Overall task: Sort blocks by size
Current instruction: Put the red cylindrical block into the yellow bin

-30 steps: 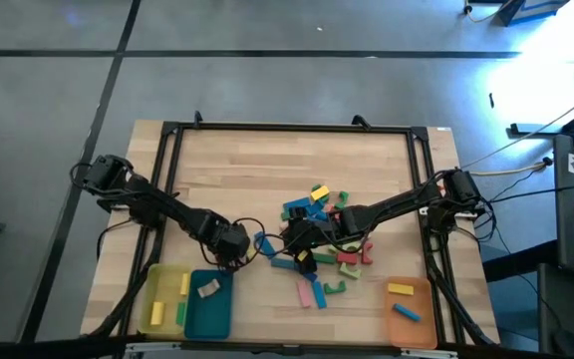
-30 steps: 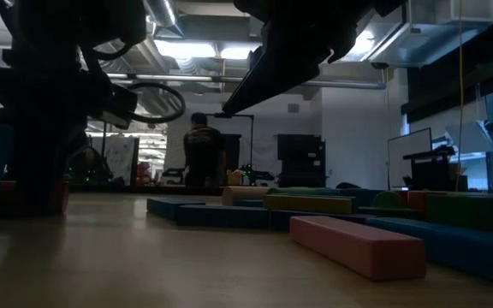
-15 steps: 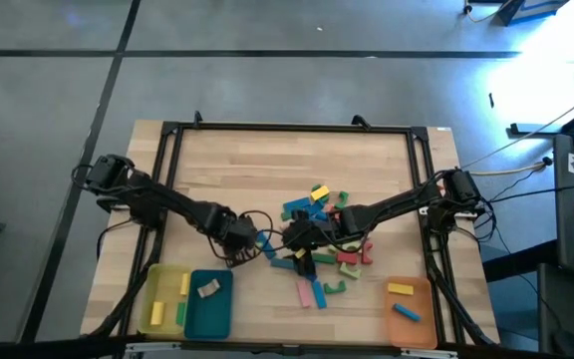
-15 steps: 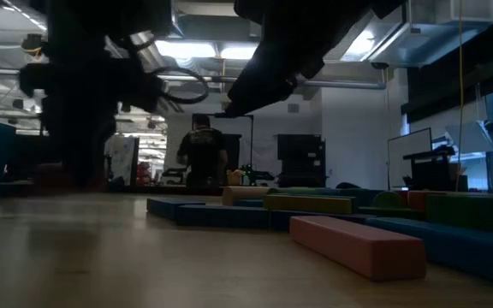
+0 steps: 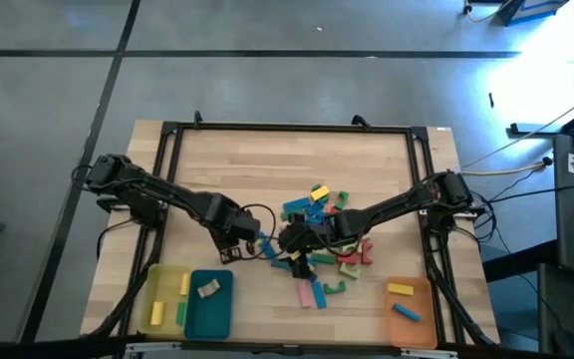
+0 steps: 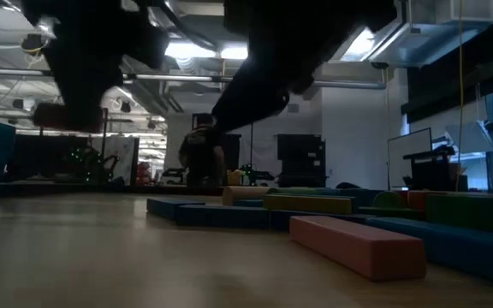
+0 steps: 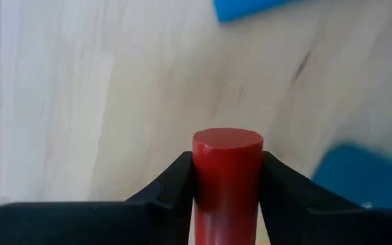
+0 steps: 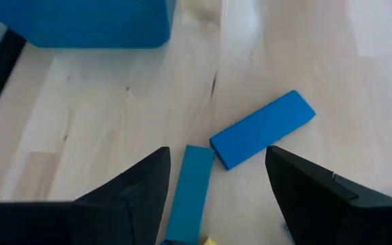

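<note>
Above the table's middle, the left gripper (image 7: 227, 184) clamps a red cylinder (image 7: 226, 177); the right gripper (image 8: 216, 197) hovers, jaws apart, over two blue bars (image 8: 263, 138). Six blocks lie across three trays (image 5: 208, 304); roughly fifteen remain heaped (image 5: 317, 244) centre-table, so sorting looks early.

Table (image 5: 267, 170) pale matt wood, visible grain; red cylinder block (image 7: 226, 178) smooth, glossy; blue blocks (image 8: 263, 129) matt.
</note>
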Robot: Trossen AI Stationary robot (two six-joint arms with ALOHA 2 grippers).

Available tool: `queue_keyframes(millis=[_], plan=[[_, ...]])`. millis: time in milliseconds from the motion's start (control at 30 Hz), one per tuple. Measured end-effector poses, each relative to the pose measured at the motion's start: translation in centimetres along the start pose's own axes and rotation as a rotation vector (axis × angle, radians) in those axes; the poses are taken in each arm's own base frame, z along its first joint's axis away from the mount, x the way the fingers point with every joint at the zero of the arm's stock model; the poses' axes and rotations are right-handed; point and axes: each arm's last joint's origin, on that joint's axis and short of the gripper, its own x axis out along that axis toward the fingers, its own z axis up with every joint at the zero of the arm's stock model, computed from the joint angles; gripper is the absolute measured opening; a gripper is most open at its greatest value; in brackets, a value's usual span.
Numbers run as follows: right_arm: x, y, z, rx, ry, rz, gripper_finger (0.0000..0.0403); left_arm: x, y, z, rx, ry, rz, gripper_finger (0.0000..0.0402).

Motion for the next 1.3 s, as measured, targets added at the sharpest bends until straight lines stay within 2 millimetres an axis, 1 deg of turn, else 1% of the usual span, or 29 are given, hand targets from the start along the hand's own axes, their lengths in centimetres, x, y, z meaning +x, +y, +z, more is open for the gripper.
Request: queue_keyframes(millis=[67,200,300,400,600,733,833,1033,1167,1300], plan=[[0.7,0.0,-0.4,0.0,0.011,-0.001,0.0243,-0.8,-0.3,-0.6,-0.023,0.055,0.002,0.0114],[1.7,-0.1,-1.1,0.0,0.036,-0.005,0.0243,-1.7,-1.2,-2.6,-0.087,0.163,-0.029,0.0114],[2.4,-0.1,-1.6,0.0,0.055,-0.008,0.0243,-2.2,-2.6,-4.2,-0.127,0.211,-0.059,0.0115],[2.6,-0.1,-1.8,0.023,0.067,-0.005,0.0243,-2.4,-4.2,-5.9,-0.158,0.239,-0.078,0.0115],[3.0,0.5,-2.1,0.018,0.073,0.006,0.0243,-2.7,-7.2,-9.6,-0.282,0.276,-0.065,0.0116],[3.4,1.2,-2.6,0.003,0.083,0.008,0.0243,-2.9,-9.4,-12.3,-0.364,0.269,-0.102,0.0117],[3.5,1.3,-2.8,-0.001,0.09,-0.006,0.0243,-3.1,-10.8,-14.1,-0.439,0.269,-0.141,0.0117],[4.0,1.1,-3.1,-0.004,0.092,-0.053,0.0243,-2.9,-12.1,-17.9,-0.563,0.26,-0.093,0.0117],[4.1,1.1,-3.3,-0.006,0.104,-0.056,0.0243,-2.3,-12.8,-19.1,-0.593,0.188,-0.067,0.0117],[4.2,1.1,-3.4,-0.006,0.106,-0.05,0.0243,-1.7,-13.1,-19.2,-0.606,0.129,-0.053,0.0118]])
